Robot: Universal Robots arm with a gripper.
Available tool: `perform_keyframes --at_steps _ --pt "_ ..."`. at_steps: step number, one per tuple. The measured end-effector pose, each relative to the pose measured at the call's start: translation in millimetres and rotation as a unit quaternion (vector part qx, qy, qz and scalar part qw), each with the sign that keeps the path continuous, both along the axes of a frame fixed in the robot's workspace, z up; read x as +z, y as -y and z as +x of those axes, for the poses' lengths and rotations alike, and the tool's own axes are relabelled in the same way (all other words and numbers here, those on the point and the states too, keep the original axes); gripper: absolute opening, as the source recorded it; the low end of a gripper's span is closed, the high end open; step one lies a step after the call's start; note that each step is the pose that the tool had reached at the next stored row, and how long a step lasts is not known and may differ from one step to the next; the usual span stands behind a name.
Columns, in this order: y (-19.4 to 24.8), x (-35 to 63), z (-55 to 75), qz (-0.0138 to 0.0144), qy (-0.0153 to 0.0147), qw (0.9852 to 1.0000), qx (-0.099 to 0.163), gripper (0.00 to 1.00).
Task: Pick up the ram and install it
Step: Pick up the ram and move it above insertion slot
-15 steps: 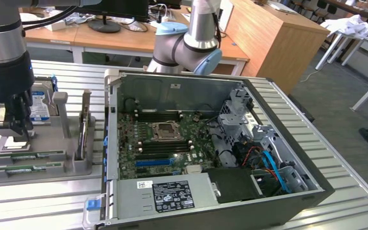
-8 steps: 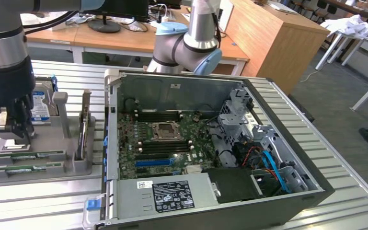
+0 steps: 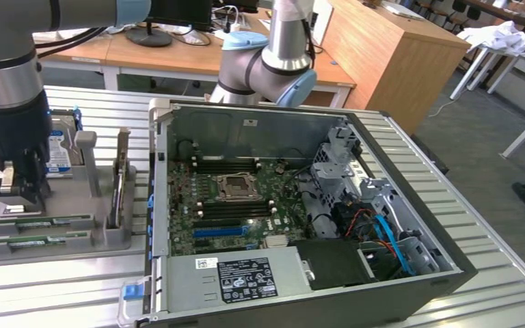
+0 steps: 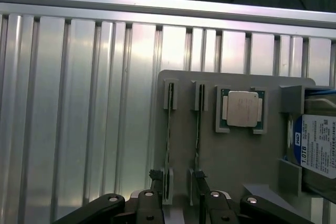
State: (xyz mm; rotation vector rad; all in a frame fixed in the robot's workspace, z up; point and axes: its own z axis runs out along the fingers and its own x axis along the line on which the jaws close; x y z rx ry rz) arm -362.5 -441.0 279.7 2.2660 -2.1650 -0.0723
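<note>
On the exterior view's left my gripper (image 3: 18,193) hangs over a grey moulded tray (image 3: 25,254), jaws part open and holding nothing. In the wrist view its two dark fingers (image 4: 156,179) stand either side of one end of the ram (image 4: 169,140). The ram is a thin green board standing on edge in a slotted holder, and as far as I can judge the fingers are clear of it. The second stick (image 4: 198,129) stands parallel just beside it, in line with the other fingertip. The angle is too steep for me to say whether those two touch. Further along the tray sit a square processor (image 4: 242,108) with a dull metal cap and a hard drive (image 4: 316,148) with a blue-and-white label. Everything rests on a ribbed aluminium table (image 3: 62,301). Toward the exterior view's right lies an open black computer case (image 3: 354,304), its green motherboard (image 3: 230,212) exposed.
</note>
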Motion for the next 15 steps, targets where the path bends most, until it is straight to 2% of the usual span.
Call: perform_keyframes --at_steps 15 --pt "0.0 -17.8 0.0 0.0 0.0 1.0 0.0 0.36"
